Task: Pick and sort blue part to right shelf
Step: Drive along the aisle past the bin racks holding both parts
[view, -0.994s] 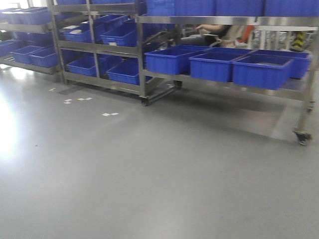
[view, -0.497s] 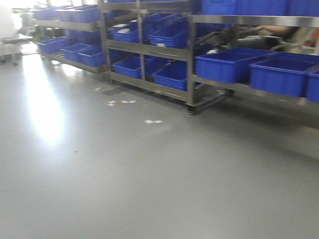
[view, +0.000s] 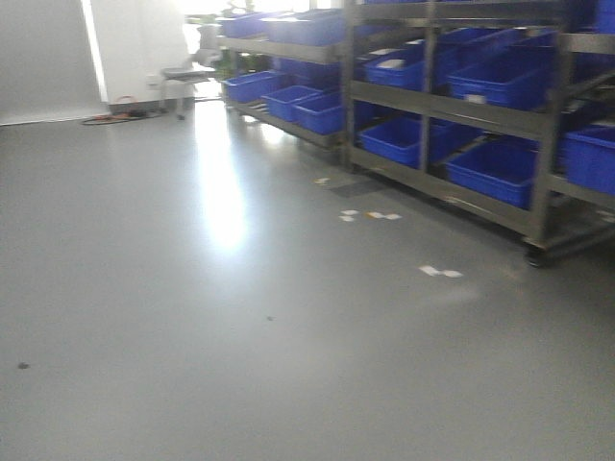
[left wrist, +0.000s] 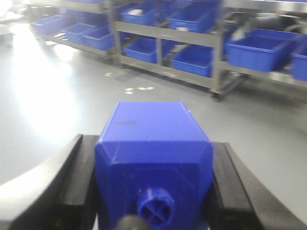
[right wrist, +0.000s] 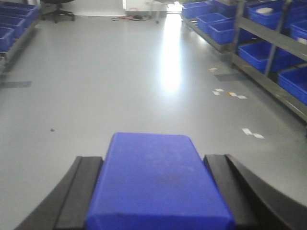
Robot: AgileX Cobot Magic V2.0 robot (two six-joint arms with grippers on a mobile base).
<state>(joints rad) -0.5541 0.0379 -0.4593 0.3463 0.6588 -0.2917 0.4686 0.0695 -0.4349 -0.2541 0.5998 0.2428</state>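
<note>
In the left wrist view, a blue part (left wrist: pixel 152 125), a boxy block with a round cross-marked stub on its near face, sits between the black fingers (left wrist: pixel 76 177) of my left gripper (left wrist: pixel 153 143), which is shut on it. My right gripper (right wrist: pixel 152 158) is shut on a second blue part (right wrist: pixel 156 179), a smooth flat-topped block. Both are held above the grey floor. The right shelf (view: pixel 480 110), a steel rack with blue bins (view: pixel 490 168), runs along the right side of the front view and across the back of the left wrist view as a steel rack (left wrist: pixel 163 36).
Grey floor (view: pixel 192 317) spreads ahead with white tape marks (view: pixel 440 272). A white wall (view: pixel 43 58) and a bright opening lie far left. A rack caster (view: pixel 534 257) stands at the right. Another row of blue bins (right wrist: pixel 9 24) lines the far left of the right wrist view.
The front view has swung left: the racks slid to the right side of the frame, and the wall, the bright opening and more floor have come into view. Both parts stay gripped.
</note>
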